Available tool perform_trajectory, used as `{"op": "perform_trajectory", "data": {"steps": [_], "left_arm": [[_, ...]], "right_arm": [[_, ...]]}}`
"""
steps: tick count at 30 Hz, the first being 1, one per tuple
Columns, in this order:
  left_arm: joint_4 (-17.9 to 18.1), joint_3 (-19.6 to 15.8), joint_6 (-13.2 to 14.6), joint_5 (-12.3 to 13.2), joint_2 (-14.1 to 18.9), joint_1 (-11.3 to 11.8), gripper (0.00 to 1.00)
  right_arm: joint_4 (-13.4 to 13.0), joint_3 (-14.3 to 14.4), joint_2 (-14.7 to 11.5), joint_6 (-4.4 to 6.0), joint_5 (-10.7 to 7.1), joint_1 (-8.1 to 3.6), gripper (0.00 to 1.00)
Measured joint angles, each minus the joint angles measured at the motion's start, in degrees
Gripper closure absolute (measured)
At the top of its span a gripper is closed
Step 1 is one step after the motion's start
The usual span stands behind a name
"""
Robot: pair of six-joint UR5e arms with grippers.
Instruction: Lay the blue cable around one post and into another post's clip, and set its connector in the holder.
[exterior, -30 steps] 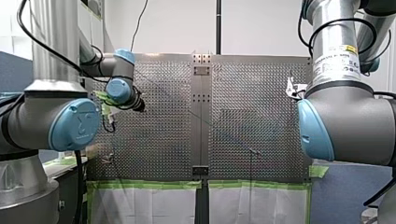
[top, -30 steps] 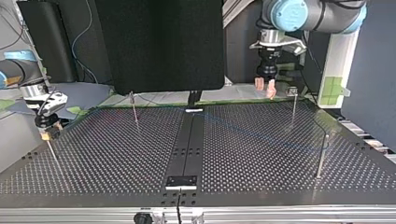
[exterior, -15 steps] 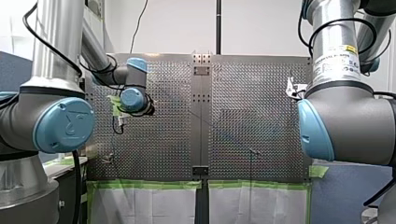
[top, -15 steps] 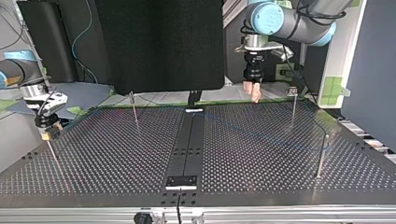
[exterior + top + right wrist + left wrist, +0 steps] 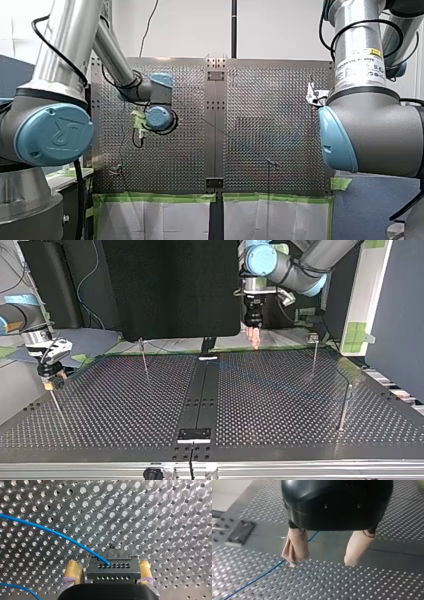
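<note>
Between the right gripper's yellow-padded fingers you had the black connector pinched from both sides, its holed face turned toward the wrist camera. Out of that face the blue cable ran ahead of the gripper and bent off to one side in a long arc over the perforated table, and a second blue stretch showed low beside one finger. Whether the connector touched the table, you could not have told from that camera.

Over at the left gripper, you had the beige-padded fingers spread apart and pointed down at the table. The blue cable passed behind one finger and ran on along the table, away to that finger's side. Farther off on the same side lay a dark plate, flat on the table.

From across the table you could see the left gripper hanging above the table's far edge, close to the dark centre strip. One thin post stood off to one side of it and another post off to the other, both apart from its fingers. The right gripper was well apart from the left one, low over the table's edge. From behind the arms, the left arm reached out over the table with its wrist joint short of the centre strip
</note>
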Motion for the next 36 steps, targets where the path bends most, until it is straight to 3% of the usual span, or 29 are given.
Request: {"op": "perform_trajectory", "data": {"steps": [11,20,25,30,36], "left_arm": [[5.41,-1.09,0.67,-5.41,-5.13,-5.41,0.0],[7.86,-1.21,0.98,-9.1,-5.72,-9.43,0.0],[9.9,-1.69,0.79,-8.24,-5.74,-11.69,0.0],[12.51,-3.68,-1.07,-6.3,-5.71,-14.33,0.0],[15.46,-6.57,-3.65,-7.93,-5.7,-17.29,0.0]], "right_arm": [[0.0,0.0,0.0,0.0,0.0,0.0,0.0],[0.0,0.01,0.0,0.0,0.0,0.0,0.0],[0.0,0.0,0.0,0.0,0.0,0.0,0.0],[0.0,0.0,0.0,0.0,0.0,0.0,0.0],[0.0,0.01,0.0,0.0,0.0,0.0,0.0]]}}
